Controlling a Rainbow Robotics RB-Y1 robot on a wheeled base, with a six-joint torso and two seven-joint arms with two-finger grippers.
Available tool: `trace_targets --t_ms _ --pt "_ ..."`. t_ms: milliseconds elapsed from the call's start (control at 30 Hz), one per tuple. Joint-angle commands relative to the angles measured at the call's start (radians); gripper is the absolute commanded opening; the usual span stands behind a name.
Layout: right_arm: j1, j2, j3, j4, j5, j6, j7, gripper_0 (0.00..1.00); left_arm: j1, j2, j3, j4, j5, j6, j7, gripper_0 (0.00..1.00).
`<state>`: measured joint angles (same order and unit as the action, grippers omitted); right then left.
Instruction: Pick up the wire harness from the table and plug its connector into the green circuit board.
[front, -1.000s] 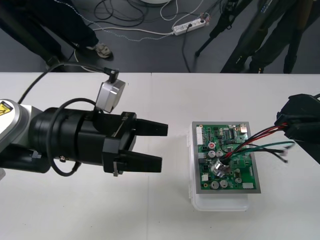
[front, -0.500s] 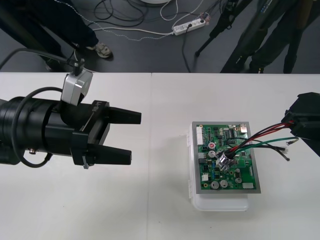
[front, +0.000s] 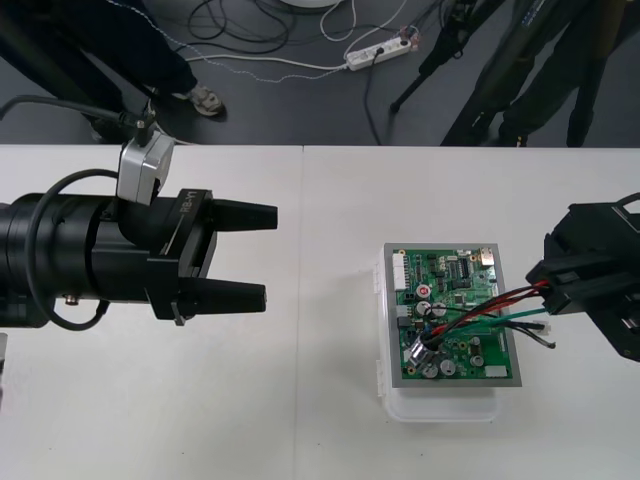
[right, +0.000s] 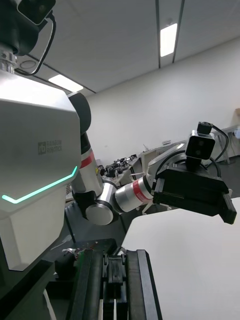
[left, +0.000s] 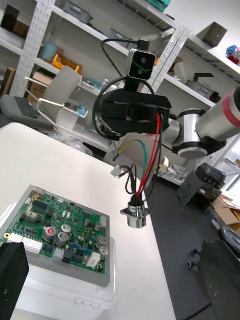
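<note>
The wire harness (front: 480, 308) looks to me like it could foul the board rather than plug into it. Its round metal socket (front: 420, 352) dangles at the bottom of the red, green and black wires, well above the near-left part of the green circuit board (front: 445, 272). It hangs clear of the parts there. If it is lowered and gets dragged it might snag on the upright components, or tug the board on its white base (front: 440, 408). The other worry is the small connector (left: 117, 171). It sticks out on a short loose tail just beside the grip and points away from the board, so I doubt it can be pressed home without a regrasp. Thin wires pinched partway along could also slide through. The right end effector (front: 552, 288) is clamped on those wires, just off the board's right edge and near the right edge of the tabletop (front: 320, 400). The harness slopes from it down and across over the board. The left end effector (front: 268, 254) hangs over the left half of the tabletop with its fingers spread wide. It is well apart from both board and harness, and holds nothing.
</note>
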<state>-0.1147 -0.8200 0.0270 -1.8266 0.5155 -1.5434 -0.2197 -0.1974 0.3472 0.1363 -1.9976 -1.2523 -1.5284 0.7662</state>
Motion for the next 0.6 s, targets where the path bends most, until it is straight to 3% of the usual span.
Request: trace_targets --t_ms 33,600 --pt "0.010 0.032 -0.044 -0.060 0.034 0.063 0.036 0.00 0.000 -0.066 0.032 -0.032 -0.036 -0.042 -0.070 1.00" --pt "0.013 0.101 -0.044 -0.145 0.173 0.233 0.054 0.00 -0.060 -0.089 0.029 -0.032 -0.036 -0.042 -0.304 1.00"
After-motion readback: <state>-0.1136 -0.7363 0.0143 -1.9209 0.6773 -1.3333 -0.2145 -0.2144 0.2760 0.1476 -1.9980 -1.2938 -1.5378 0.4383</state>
